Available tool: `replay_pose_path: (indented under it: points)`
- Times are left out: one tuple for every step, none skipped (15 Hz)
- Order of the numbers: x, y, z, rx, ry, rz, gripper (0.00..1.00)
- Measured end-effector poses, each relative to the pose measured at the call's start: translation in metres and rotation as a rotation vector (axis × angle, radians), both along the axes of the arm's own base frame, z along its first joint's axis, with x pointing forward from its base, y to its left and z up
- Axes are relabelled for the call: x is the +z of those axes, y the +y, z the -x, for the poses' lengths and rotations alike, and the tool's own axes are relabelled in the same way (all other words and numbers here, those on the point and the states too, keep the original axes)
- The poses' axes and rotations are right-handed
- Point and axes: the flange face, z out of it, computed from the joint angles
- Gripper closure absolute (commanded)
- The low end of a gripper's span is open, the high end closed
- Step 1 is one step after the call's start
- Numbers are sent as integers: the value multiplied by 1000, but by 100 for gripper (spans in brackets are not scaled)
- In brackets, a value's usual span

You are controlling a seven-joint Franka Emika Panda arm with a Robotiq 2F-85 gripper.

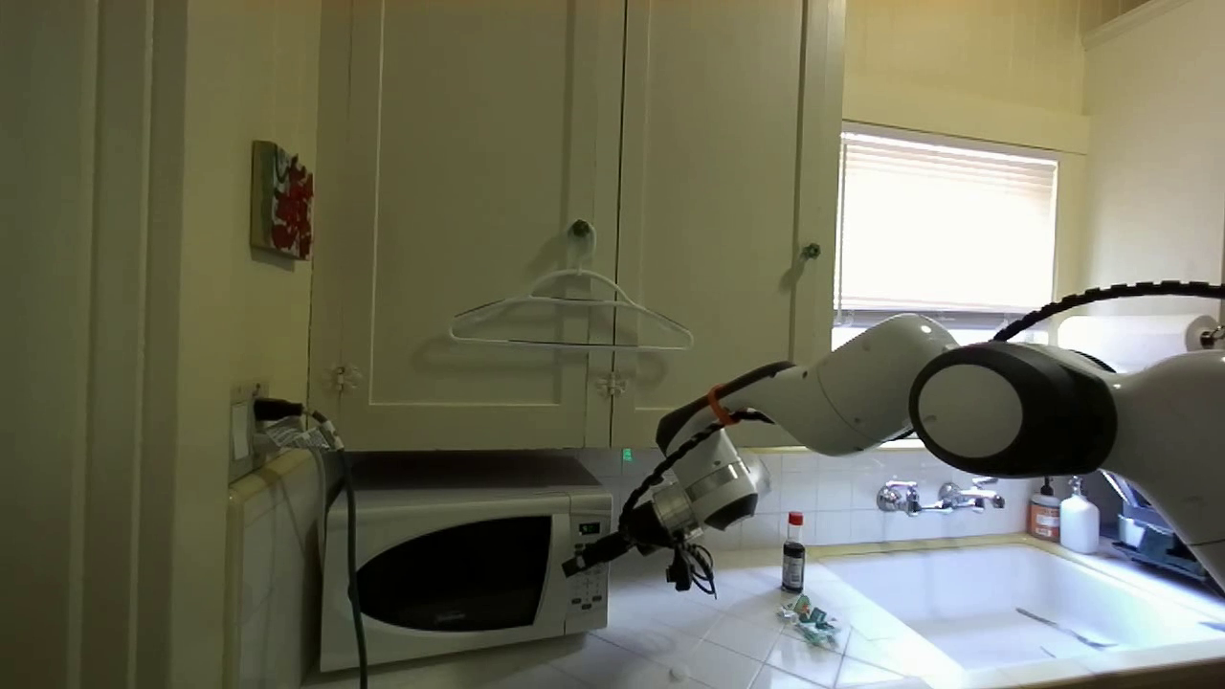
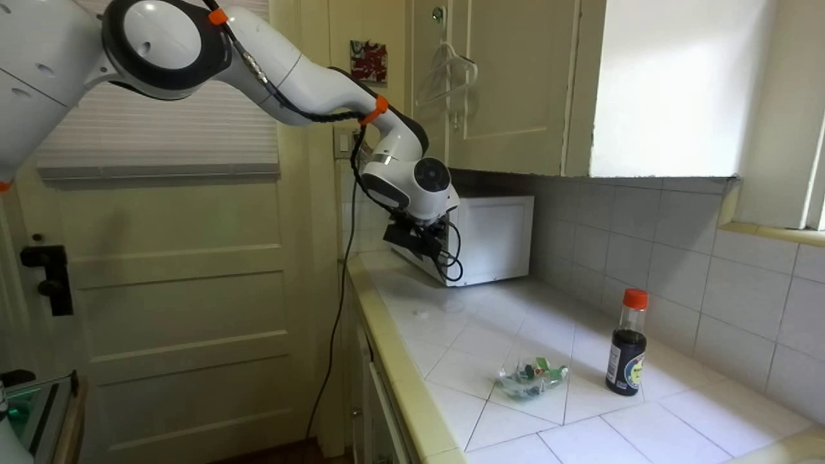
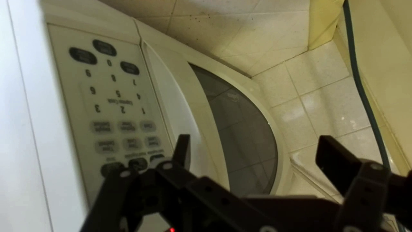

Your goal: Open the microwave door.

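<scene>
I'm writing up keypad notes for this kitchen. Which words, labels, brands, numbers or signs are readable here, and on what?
"0" through "9", one digit each: microwave button panel, upside down in the wrist view.
"Express Cook": same panel, between 2 and 5, also upside down.
Too blurred: the other button lettering.
Too small: the mark on the microwave door; labels on the red-capped bottle and orange pump bottle.

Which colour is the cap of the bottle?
The cap is red; it shows best in an exterior view.
</scene>
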Motion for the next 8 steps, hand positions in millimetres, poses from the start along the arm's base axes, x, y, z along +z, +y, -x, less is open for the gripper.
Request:
replay_pose_path:
  points:
    - [1, 0, -3, -7, 5, -7, 0]
    - [1, 1, -5, -12, 17, -14, 0]
    - [1, 3, -6, -15, 28, -18, 0]
    - [1, 6, -8, -15, 38, -18, 0]
    - [0, 9, -10, -14, 51, -17, 0]
    - [0, 13, -12, -10, 64, -11, 0]
    - [0, 16, -14, -4, 84, -1, 0]
    - [3, 17, -17, 7, 106, 16, 0]
